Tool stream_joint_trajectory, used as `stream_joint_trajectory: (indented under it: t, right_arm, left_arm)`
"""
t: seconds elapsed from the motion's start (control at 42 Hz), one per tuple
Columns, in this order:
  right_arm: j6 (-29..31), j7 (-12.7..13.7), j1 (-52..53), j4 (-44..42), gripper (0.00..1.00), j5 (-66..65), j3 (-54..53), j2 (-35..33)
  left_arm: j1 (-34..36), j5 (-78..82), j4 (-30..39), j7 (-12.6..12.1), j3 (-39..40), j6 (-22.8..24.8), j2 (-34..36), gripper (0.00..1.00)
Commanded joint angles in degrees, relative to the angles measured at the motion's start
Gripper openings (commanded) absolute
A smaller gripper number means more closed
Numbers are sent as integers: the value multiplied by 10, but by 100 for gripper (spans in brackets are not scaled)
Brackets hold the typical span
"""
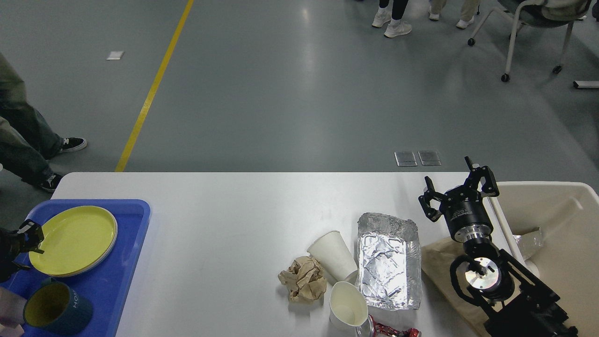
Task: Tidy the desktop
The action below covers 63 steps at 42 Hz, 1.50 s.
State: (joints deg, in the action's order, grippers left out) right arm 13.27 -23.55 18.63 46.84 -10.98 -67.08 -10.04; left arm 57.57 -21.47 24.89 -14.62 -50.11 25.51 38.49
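The white desktop (pixel 224 210) holds a crumpled brown paper ball (pixel 303 279), two white paper cups (pixel 333 255) (pixel 347 306), a foil tray (pixel 387 262) and a red wrapper (pixel 393 332) at the front edge. My right gripper (pixel 457 187) is open and empty, raised beyond the foil tray beside the beige bin (pixel 561 192). My left gripper (pixel 32 238) sits at the far left, open, its fingers on either side of the left rim of a yellow plate (pixel 77 238). That plate lies stacked on another plate in the blue tray (pixel 133 243).
A dark blue mug with a yellow inside (pixel 56 310) stands in the blue tray's front. A brown paper sheet (pixel 437 262) lies under my right arm. The bin holds a clear wrapper. People's legs stand off the left edge, and a wheeled chair is far right.
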Motion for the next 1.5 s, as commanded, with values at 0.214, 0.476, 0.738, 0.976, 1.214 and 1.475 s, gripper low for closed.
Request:
stream_joint_trajectory:
  t: [0.214,0.476,0.738,0.976,1.214,1.475]
  right_arm:
    - [0,0,0,0,100,0,0,0]
    - [0,0,0,0,100,0,0,-1]
    - [0,0,0,0,100,1,0,0]
    - [0,0,0,0,100,0,0,0]
    - [0,0,0,0,100,0,-1,0]
    - [0,0,0,0,100,1,-1,-1]
  left_arm:
    - [49,5,5,-2,-3,13,14,94]
    - [149,6,8,8,137,46,69,96]
    - [27,6,9,8,549,50,51,96]
    - [-99,5,9,29,923,50,-42,96]
    - [-137,33,10,203,1037,37,-168,96]
    - [-331,136,192,244,1183,31,-181,96]
